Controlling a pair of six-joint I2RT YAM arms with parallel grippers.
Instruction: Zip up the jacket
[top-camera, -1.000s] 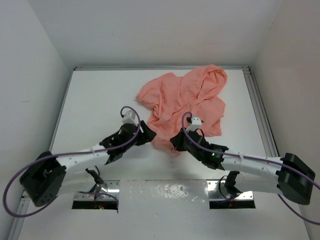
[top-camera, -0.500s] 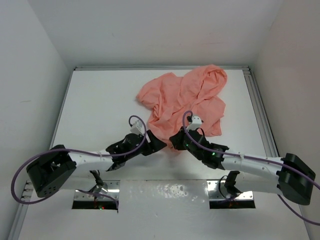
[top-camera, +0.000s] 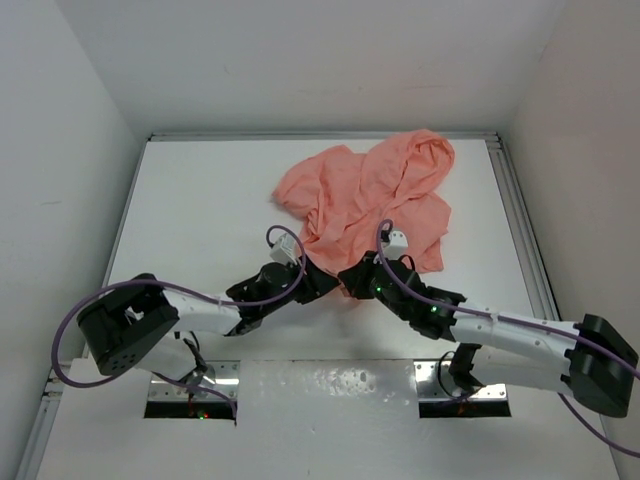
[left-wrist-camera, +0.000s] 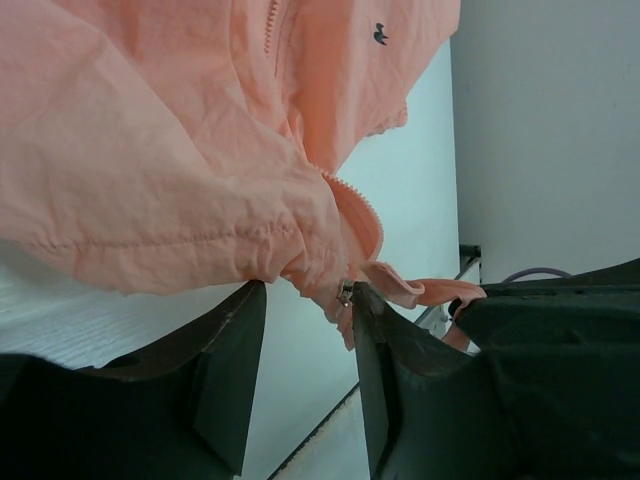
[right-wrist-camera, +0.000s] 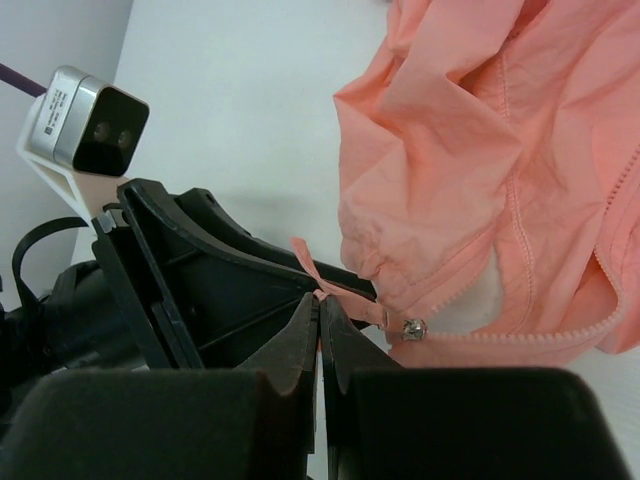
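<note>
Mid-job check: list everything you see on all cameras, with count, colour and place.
jacket: one, salmon pink, crumpled on the far centre-right of the table, unzipped at the near hem
zipper slider: one, silver, at the near bottom end of the zipper teeth
logo mark: one, dark, small, on the jacket front
table: one, white, under everything
walls: white, around the left, far and right sides
cables: two, purple, one along each arm
wrist cameras: two, white housings, one on each wrist
left end effector: black, open, straddling the jacket hem by the slider
right end effector: black, shut on a thin strip of the jacket hem
</note>
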